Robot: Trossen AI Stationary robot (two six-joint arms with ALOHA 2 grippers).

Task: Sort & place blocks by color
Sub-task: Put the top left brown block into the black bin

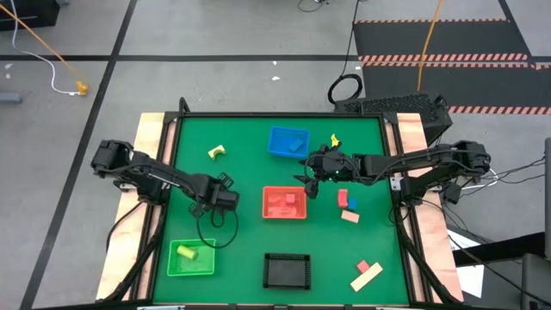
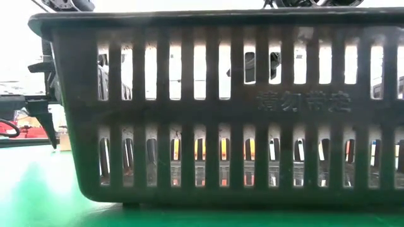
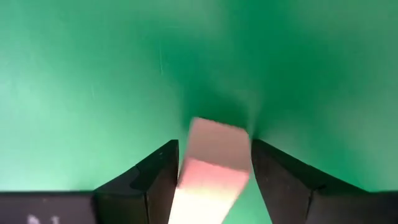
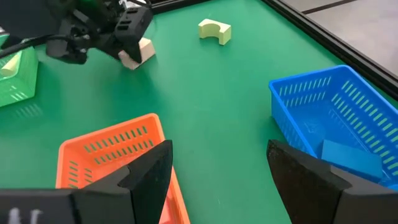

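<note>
My left gripper (image 1: 225,198) is over the green mat left of the red bin (image 1: 285,203) and is part open around a tan block (image 3: 214,155), also seen in the right wrist view (image 4: 138,53). My right gripper (image 1: 308,181) hovers open and empty between the red bin and the blue bin (image 1: 287,142). A yellow arch (image 1: 216,152) lies on the mat near the far edge. A red block (image 1: 343,198), a blue block (image 1: 352,205) and a tan one (image 1: 349,216) lie right of the red bin. A pink piece (image 1: 368,268) and a tan bar (image 1: 366,277) lie near the front right. My left gripper has the tan block between its two open fingers (image 3: 163,168), coming from above and pointing down. Whether the block touches the mat cannot be told.
A green bin (image 1: 191,257) with a yellow block (image 1: 188,252) sits at the front left. The black bin (image 1: 287,270) stands at the front centre and fills the low view (image 2: 214,107). A blue piece (image 4: 348,155) lies in the blue bin. A small yellow piece (image 1: 334,139) sits right of it.
</note>
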